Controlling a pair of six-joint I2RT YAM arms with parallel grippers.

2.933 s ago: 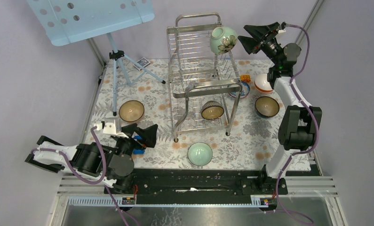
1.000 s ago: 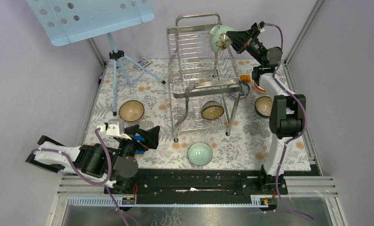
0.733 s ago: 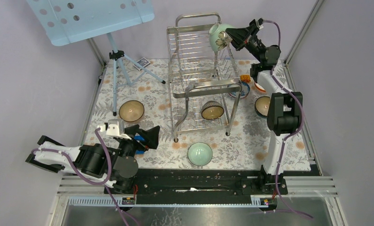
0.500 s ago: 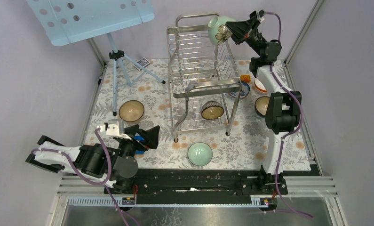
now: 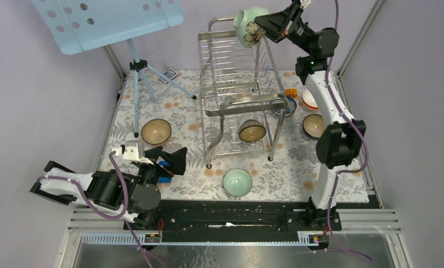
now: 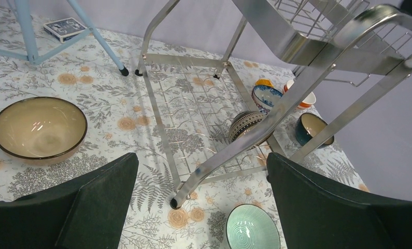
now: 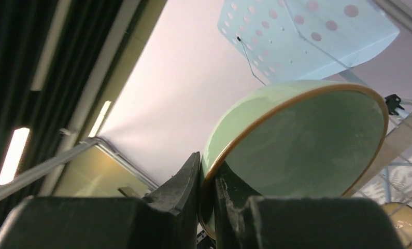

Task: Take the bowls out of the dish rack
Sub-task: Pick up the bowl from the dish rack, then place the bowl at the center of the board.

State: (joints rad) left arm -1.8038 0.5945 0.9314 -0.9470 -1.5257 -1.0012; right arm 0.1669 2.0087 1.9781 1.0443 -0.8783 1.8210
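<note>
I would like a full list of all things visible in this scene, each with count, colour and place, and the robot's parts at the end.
dish rack: one, shiny steel, middle of table
held bowl: one, pale green, in the air above the rack's far top
rack bowl: one, dark patterned, lower tier
front bowl: one, pale green, before the rack
brown bowl: one, left of rack
blue-and-white bowl: one, right of rack
orange-white bowl: one, far right
dark teal bowl: one, far right
perforated stand: one, pale blue, far left
card box: one, dark, by the tripod
tablecloth: one, floral
left gripper: open, empty, near left
right gripper: shut on held bowl's rim
</note>
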